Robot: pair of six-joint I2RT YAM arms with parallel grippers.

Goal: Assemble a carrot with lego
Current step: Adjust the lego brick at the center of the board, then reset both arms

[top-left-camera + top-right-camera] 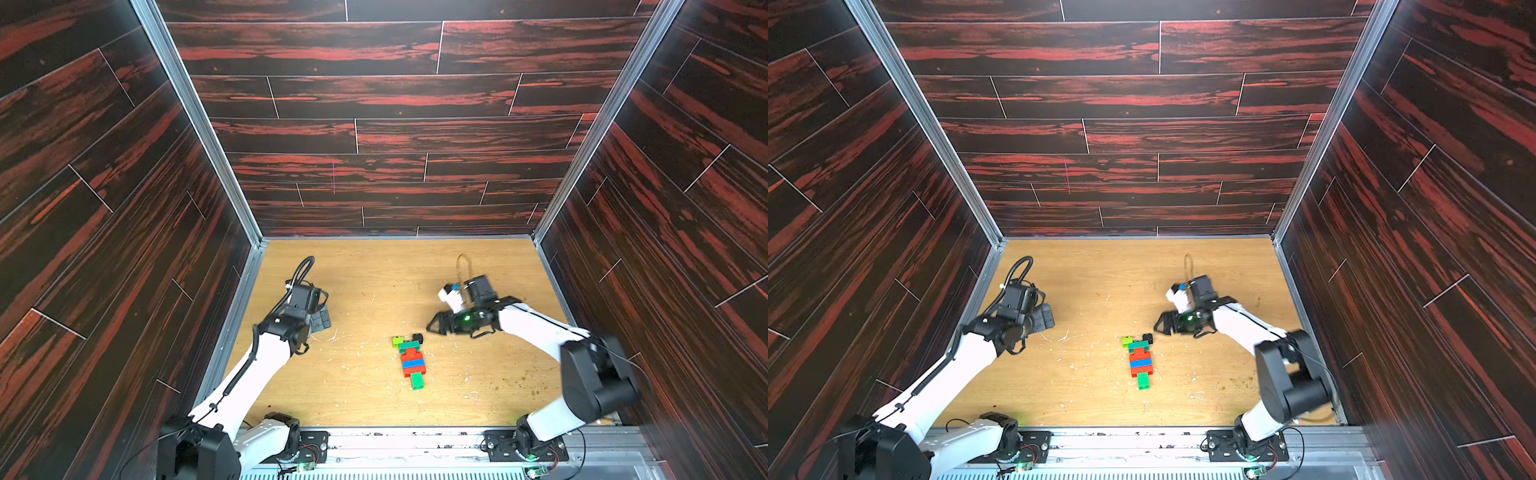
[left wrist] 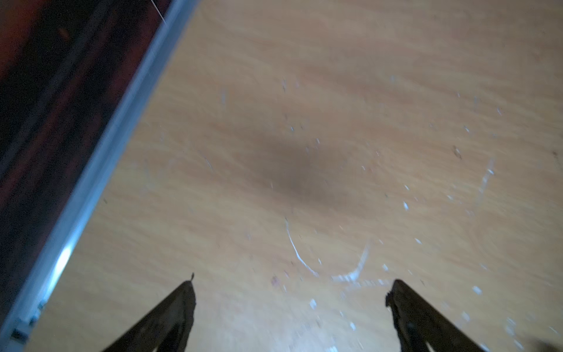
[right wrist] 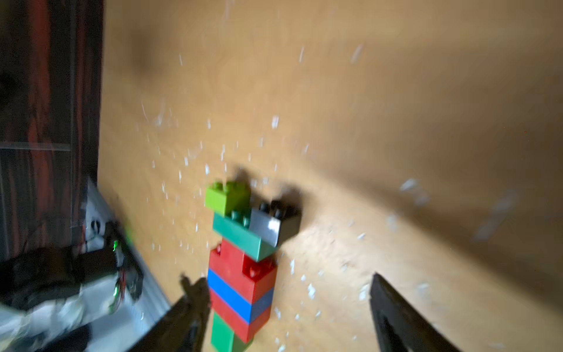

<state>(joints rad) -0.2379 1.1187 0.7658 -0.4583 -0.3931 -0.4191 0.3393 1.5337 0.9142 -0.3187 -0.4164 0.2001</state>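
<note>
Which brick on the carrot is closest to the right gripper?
The black brick, at the end of the teal bar facing the right gripper; the lime brick sits opposite.

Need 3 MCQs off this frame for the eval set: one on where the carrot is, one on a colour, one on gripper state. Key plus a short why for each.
1. Where does the carrot lie?
A) near the middle of the table
B) against the back wall
C) at the table's front edge

2. What colour is the band across its red body?
A) yellow
B) blue
C) white

3. The left gripper is:
A) shut on a brick
B) shut on the carrot
C) open and empty

Key:
1 A: both top views show it flat mid-table.
2 B: the blue band sits between red bricks.
3 C: the left wrist view shows the jaws apart over bare table.
</note>
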